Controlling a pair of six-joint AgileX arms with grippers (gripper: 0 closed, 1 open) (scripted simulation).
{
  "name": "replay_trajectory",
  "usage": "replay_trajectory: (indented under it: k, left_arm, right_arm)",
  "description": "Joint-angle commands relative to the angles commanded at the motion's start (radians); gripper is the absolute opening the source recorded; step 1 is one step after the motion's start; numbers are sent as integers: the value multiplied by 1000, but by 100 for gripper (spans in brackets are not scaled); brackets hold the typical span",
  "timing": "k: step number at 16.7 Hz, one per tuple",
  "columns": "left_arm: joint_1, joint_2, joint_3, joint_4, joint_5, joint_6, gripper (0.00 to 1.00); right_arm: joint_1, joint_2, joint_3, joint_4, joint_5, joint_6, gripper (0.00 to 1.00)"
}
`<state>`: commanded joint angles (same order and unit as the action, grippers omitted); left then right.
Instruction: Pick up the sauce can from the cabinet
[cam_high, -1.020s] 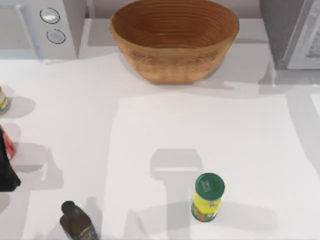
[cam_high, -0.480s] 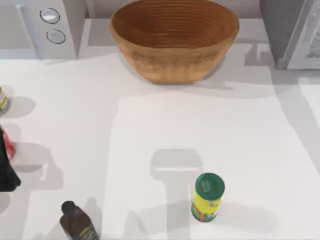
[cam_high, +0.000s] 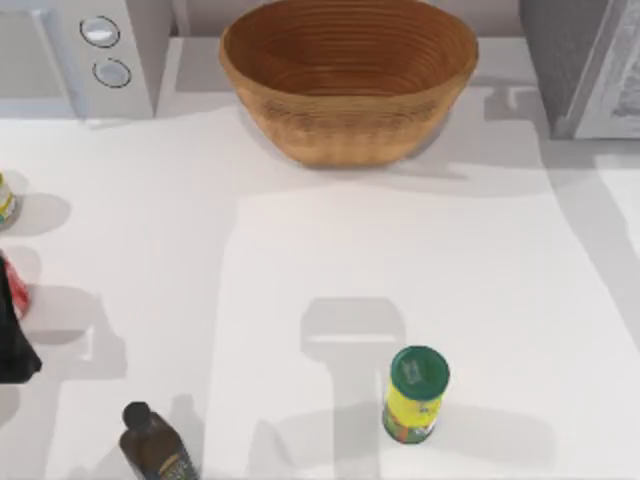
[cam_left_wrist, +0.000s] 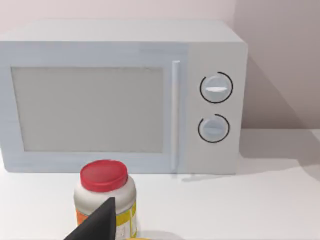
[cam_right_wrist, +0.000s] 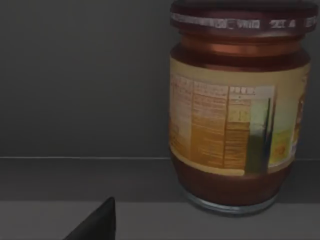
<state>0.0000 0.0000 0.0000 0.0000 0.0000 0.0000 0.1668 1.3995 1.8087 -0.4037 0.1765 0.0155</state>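
1. The right tool (cam_right_wrist: 96, 224) is inside the large dark grey speckled cabinet (cam_right_wrist: 75, 80). I cannot tell whether it is wide or narrow.
2. Ahead of this tool and apart from it, the sauce can (cam_right_wrist: 235, 115), a cylinder with a dark maroon lid and a tan-orange label, stands upright on the cabinet floor, untouched.
3. Beyond the can is the cabinet's dark back wall.
4. The left tool (cam_left_wrist: 97, 225) is parked at the white worktop's (cam_high: 300, 250) left edge, its state impossible to tell.
5. A red-lidded white jar (cam_left_wrist: 105, 195) stands just ahead of it, with a white two-knob microwave (cam_left_wrist: 120, 95) farther on.
6. A woven brown basket (cam_high: 348, 75) and a green-lidded yellow can (cam_high: 414, 393) stand mid-worktop.
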Motion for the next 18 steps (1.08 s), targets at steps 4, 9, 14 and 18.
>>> replay_trajectory:
  k: [4, 9, 14, 18]
  left_arm:
    - [0, 0, 0, 0, 0, 0, 100]
    - [0, 0, 0, 0, 0, 0, 100]
    - [0, 0, 0, 0, 0, 0, 100]
    - [0, 0, 0, 0, 0, 0, 100]
  right_arm:
    - [-41, 184, 145, 30, -33, 0, 100]
    - [-66, 265, 219, 48, -48, 0, 100]
    - [-64, 292, 252, 39, -47, 0, 100]
    - [-74, 405, 404, 4, -53, -1, 100]
